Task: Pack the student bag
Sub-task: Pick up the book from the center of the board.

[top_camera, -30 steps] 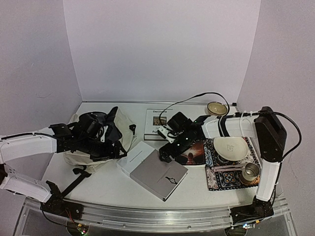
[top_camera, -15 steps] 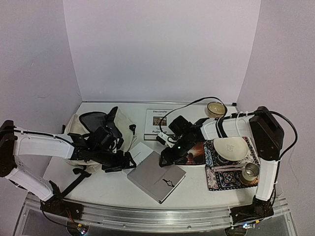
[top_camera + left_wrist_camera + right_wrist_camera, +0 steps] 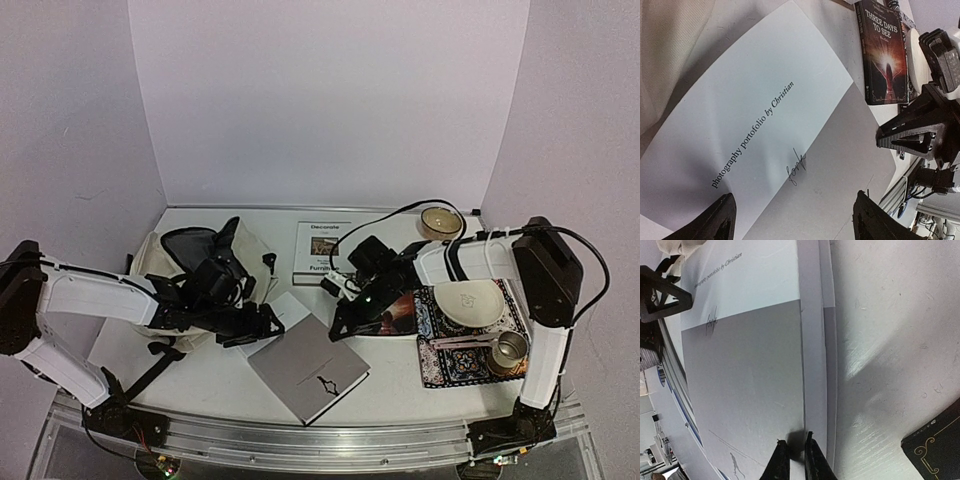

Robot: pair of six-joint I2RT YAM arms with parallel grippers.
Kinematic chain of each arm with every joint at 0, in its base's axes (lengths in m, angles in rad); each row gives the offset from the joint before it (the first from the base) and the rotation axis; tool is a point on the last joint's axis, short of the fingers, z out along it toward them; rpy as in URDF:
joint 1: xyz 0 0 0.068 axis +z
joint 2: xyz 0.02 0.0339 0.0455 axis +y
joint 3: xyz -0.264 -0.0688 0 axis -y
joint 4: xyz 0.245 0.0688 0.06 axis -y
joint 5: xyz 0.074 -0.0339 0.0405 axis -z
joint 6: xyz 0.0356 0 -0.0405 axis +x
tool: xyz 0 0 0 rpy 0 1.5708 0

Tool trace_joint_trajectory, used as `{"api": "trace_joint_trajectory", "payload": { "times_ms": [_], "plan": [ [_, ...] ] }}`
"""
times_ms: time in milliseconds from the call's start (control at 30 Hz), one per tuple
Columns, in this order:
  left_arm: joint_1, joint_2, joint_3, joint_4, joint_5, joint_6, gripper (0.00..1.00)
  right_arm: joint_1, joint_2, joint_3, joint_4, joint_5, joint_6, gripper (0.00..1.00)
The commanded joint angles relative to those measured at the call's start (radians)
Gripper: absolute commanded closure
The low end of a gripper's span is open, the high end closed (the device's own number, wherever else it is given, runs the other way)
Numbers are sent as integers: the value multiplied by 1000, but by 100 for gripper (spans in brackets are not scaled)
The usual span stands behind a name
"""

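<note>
The student bag [image 3: 160, 270], cream fabric with black straps, lies at the left with its dark mouth facing up. A grey-and-white portfolio book [image 3: 310, 372] [image 3: 765, 100] [image 3: 740, 365] lies flat in front of it near the table's front edge. My left gripper [image 3: 262, 325] [image 3: 792, 200] hovers open just above the book's left part, one finger on each side of the signature. My right gripper [image 3: 340, 325] [image 3: 795, 442] is at the book's right edge, its jaws almost together with the cover's lip running between the tips.
A dark book titled "Three Days to See" [image 3: 400, 310] [image 3: 885, 50] [image 3: 935, 445] lies right of the portfolio. Behind is a white book [image 3: 318, 250]. A patterned mat [image 3: 440, 370] carries a plate [image 3: 470, 300] and a metal cup [image 3: 510, 348]. A bowl [image 3: 438, 220] sits at the back.
The left arm moved right from above the bag's right edge over the portfolio book. The right gripper closed at the book's edge. The book slid and turned toward the front edge.
</note>
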Motion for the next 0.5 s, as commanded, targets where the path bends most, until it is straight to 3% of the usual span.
{"api": "trace_joint_trajectory", "payload": {
  "times_ms": [0,467],
  "plan": [
    [-2,-47,-44,18,-62,-37,18,4,-64,3,21,-72,54,99],
    [-1,-325,-145,3,-237,-142,3,-57,-157,-19,146,-122,202,100]
  ]
}}
